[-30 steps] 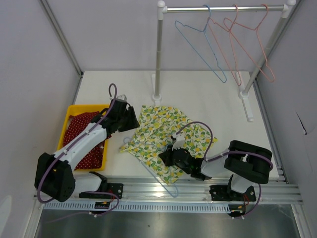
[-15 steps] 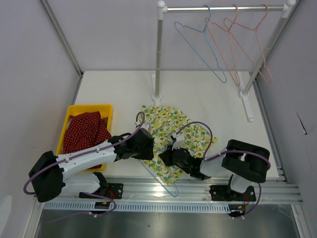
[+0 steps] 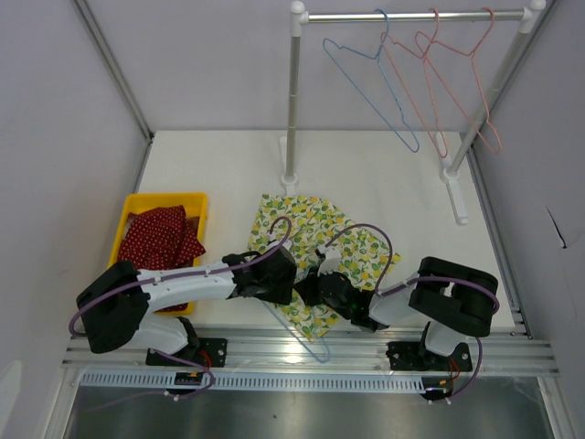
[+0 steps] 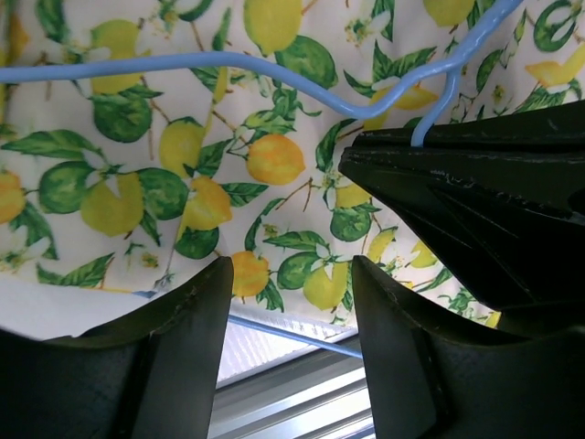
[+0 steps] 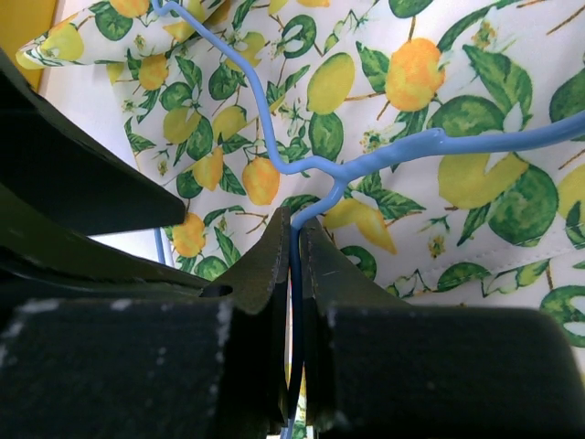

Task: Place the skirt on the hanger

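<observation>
The lemon-print skirt (image 3: 306,240) lies flat on the white table. A blue wire hanger (image 3: 309,345) lies with it, one corner sticking out past the skirt's near edge. My right gripper (image 3: 312,287) is shut on the hanger's neck (image 5: 384,155), and the wire runs down between its fingers (image 5: 274,265). My left gripper (image 3: 279,279) hovers open just left of it, over the skirt's near edge (image 4: 137,165). Its fingers (image 4: 183,329) hold nothing. The hanger's arm (image 4: 228,60) crosses the fabric ahead of it, with the right gripper (image 4: 475,210) close on its right.
A yellow bin (image 3: 135,206) at the left holds a red dotted garment (image 3: 160,240). At the back, a clothes rack (image 3: 292,101) carries a blue hanger (image 3: 375,87) and pink hangers (image 3: 457,82). An aluminium rail (image 3: 366,352) runs along the near edge.
My left arm has swung right from beside the yellow bin to the skirt's near edge, next to the right gripper, staying open. The right arm has not moved.
</observation>
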Controlling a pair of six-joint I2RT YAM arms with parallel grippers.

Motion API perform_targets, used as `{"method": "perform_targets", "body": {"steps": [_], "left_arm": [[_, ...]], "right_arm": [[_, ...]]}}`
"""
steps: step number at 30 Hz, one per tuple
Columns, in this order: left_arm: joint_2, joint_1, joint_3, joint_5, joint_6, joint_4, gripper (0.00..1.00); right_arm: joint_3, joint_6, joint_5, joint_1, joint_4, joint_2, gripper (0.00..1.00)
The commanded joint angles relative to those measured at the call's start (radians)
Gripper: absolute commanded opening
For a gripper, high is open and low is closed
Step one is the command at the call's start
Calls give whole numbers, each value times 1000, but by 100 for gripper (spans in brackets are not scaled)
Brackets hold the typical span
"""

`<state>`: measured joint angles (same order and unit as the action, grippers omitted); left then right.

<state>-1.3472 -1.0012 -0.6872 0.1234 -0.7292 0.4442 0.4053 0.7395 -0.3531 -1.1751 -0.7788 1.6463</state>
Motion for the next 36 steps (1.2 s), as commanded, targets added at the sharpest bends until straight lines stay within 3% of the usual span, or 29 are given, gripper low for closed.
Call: {"method": "perform_targets", "body": {"steps": [1, 4, 10, 13, 17, 18, 26, 31, 34, 36], "left_arm": [[-46, -20, 17, -45, 31, -58, 59], [-93, -28, 25, -39, 30, -64, 56], [-133, -31, 48, -7, 27, -64, 39], [-147, -31, 41, -7, 34, -65, 16], [-122, -31, 11, 10, 45, -30, 0], [-119, -31, -4, 12, 54, -22, 0], [-63, -28, -57, 13, 79, 33, 2], [22, -51, -55, -21, 109, 7, 38], [42, -83, -58, -19, 122, -2, 53], [34, -97, -60, -19, 122, -10, 58]], "right_arm": [[17, -29, -3, 9, 44, 26, 0], [23, -32, 0, 12, 41, 33, 0], [17, -32, 0, 17, 33, 38, 0], [15, -29, 2, 22, 29, 41, 0], [10, -31, 2, 25, 24, 44, 0], [9, -31, 2, 26, 23, 44, 0], [-29, -40, -4, 55, 27, 6, 0], [-25, -49, 11, 65, 32, -3, 0], [-20, -51, 20, 65, 29, 1, 0], [-16, -46, 23, 63, 29, 4, 0]]}}
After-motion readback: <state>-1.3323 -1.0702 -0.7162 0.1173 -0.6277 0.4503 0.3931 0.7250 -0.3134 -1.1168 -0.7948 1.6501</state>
